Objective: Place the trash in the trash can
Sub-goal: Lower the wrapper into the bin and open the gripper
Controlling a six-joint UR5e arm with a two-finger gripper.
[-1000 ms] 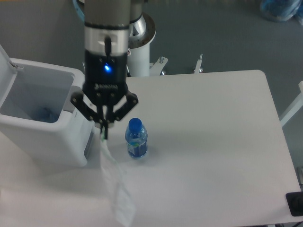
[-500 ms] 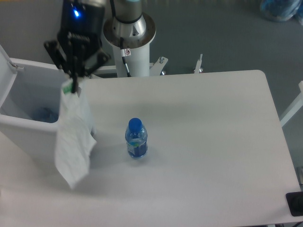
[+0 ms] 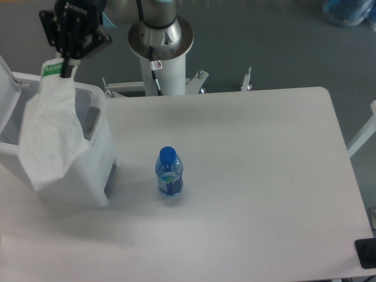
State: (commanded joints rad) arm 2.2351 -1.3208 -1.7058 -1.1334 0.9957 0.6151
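Now, step in hand: first of two items is over the bin, not yet dropped.
Gripper (image 3: pixel 66 61): fingers pinched together on the green edge strip of the plastic bag (image 3: pixel 50 138).
Bag: translucent, whitish, crinkled film; hangs limp, draping in front of the trash can (image 3: pixel 97 170), above its open mouth.
Trash can: white boxy plastic, grey panel at rim, lid hinged up at left.
Bottle (image 3: pixel 169 171): small, clear, blue cap; upright on the table (image 3: pixel 264 176), near the can.
Next move: probably lower, then release so the bag falls inside.
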